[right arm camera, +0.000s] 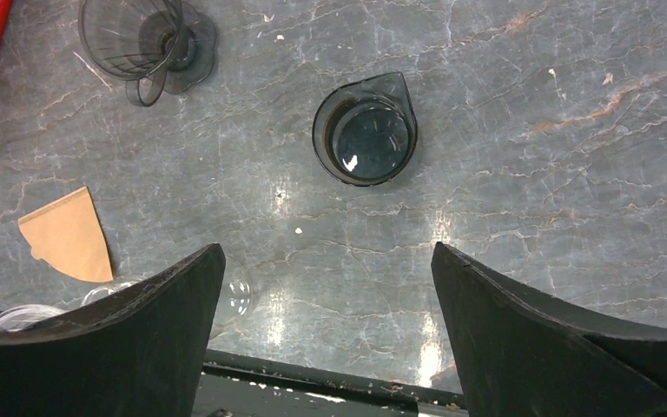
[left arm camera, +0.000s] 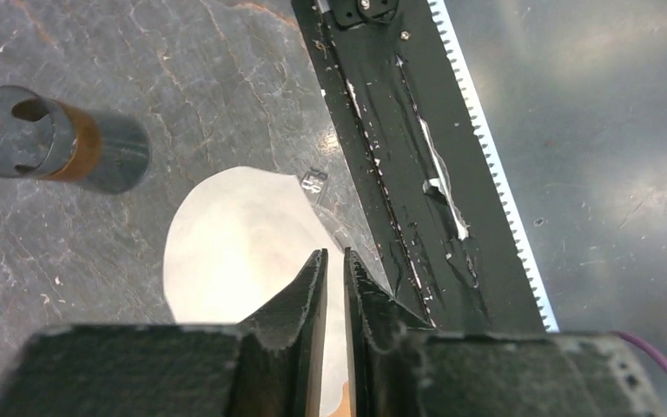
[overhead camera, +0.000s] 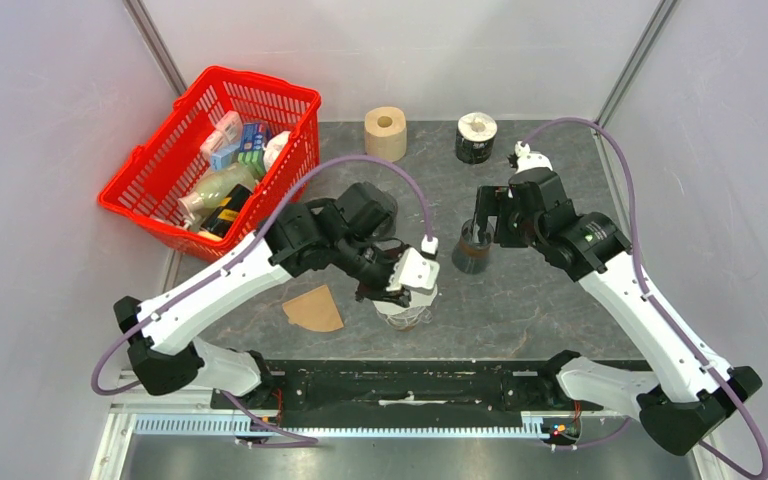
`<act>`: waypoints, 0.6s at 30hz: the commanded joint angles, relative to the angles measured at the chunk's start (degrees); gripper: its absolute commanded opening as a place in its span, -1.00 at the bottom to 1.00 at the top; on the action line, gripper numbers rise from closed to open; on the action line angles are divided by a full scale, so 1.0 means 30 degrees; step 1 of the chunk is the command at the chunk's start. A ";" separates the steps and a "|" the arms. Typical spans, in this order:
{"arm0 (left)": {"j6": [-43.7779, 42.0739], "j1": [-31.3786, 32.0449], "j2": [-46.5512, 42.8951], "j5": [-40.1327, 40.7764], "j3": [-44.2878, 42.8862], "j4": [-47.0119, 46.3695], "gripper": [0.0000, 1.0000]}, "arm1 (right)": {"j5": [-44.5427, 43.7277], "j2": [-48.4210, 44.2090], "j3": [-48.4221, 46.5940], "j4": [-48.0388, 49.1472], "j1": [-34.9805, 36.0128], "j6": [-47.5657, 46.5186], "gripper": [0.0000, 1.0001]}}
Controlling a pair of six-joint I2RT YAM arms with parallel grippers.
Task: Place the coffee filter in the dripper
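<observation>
Ana: Grey marbled desk (overhead camera: 520, 300), white walls round it, a red basket (overhead camera: 260, 82) at the far left. Where's the filter?

Ben: The brown coffee filter (overhead camera: 313, 308) lies flat on the desk, free of both arms. The dripper (right arm camera: 143, 39) sits further back, well apart from it, with nothing in its cone.

Ana: What is the left hand (left arm camera: 334, 261) doing?

Ben: It hangs over a pale round sheet (left arm camera: 226, 252) that rests in a clear plastic holder near the brown filter. Its fingers are drawn narrow, with only a slit between them. I can't tell whether they pinch any paper.

Ana: And the right hand (right arm camera: 327, 252)?

Ben: It is spread wide and holds nothing, poised above the glass server (right arm camera: 365, 130).

Ana: So which step is this?

Ben: The pick-up, I'd judge, since no filter has reached the dripper yet. The next move calls for a sure pinch on a filter's edge. Then comes a lift, a carry back to the dripper, and a lowering point-first into the cone. Thin paper lying flat may slip the fingers.
</observation>
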State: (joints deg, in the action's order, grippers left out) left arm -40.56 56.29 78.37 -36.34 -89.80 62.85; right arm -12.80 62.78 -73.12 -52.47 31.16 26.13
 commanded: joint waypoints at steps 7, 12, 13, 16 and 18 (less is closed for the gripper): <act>-0.0699 0.0830 0.1388 0.3213 -0.0247 -0.0001 -0.69 | 0.0253 -0.0780 0.0474 -0.0043 -0.0191 -0.0117 0.94; -0.0711 0.1078 0.1870 0.4111 -0.0030 -0.0084 -0.72 | 0.0344 -0.0887 0.0548 -0.0089 -0.0210 -0.0082 0.94; -0.0734 0.1147 0.1912 0.4300 0.0140 -0.0199 -0.72 | 0.0335 -0.0820 0.0554 -0.0115 -0.0209 -0.0085 0.94; -0.0803 0.1285 0.2173 0.4645 0.0441 -0.0313 -0.72 | 0.0456 -0.0633 0.0585 -0.0118 -0.0198 0.0070 0.94; -0.0830 0.1463 0.2363 0.4979 0.0670 -0.0325 -0.72 | 0.0563 -0.0567 0.0589 -0.0117 -0.0205 0.0071 0.94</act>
State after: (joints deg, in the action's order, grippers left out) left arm -41.52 59.61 84.38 -24.08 -89.03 63.22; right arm -11.79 61.19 -71.59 -53.08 30.85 26.02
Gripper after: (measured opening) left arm 0.141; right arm 0.971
